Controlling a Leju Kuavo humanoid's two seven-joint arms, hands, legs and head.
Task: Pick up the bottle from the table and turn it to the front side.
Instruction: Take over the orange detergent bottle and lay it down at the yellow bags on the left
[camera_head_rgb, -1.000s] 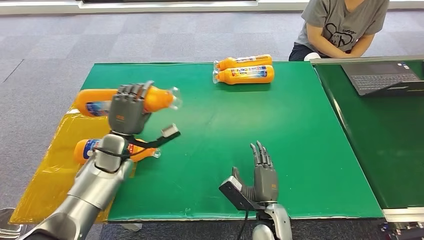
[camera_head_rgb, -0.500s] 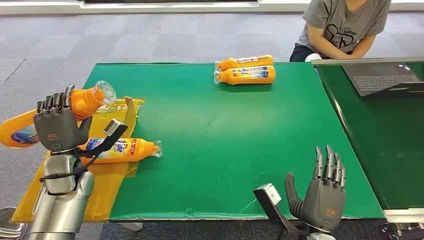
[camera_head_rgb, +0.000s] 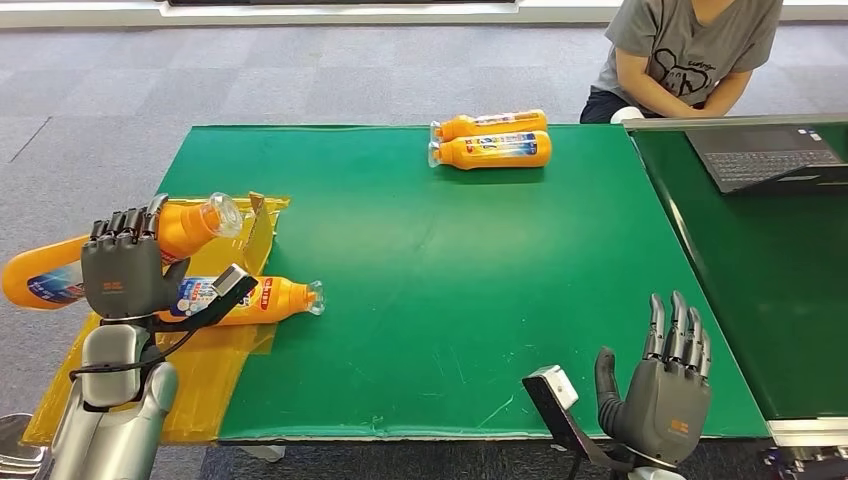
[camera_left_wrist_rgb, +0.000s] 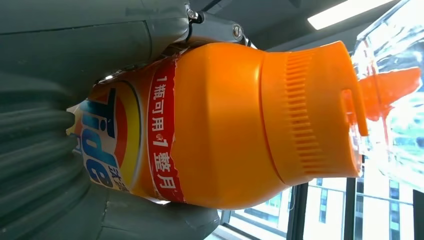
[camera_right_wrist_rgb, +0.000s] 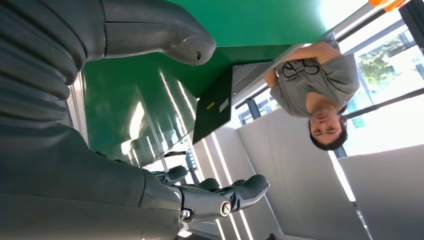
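Orange plastic detergent bottle (camera_head_rgb: 60, 270) gripped by left robot hand (camera_head_rgb: 122, 272) at left edge of frame, held tilted above yellow sheet (camera_head_rgb: 215, 365), cap end uppermost. Right robot hand (camera_head_rgb: 665, 392) raised at lower right, fingers spread, nothing held.

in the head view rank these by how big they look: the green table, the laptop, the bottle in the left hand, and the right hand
1. green table
2. bottle in the left hand, long but partly hidden
3. right hand, enlarged by nearness; close to the bottle, unsure
4. laptop, cut by the frame
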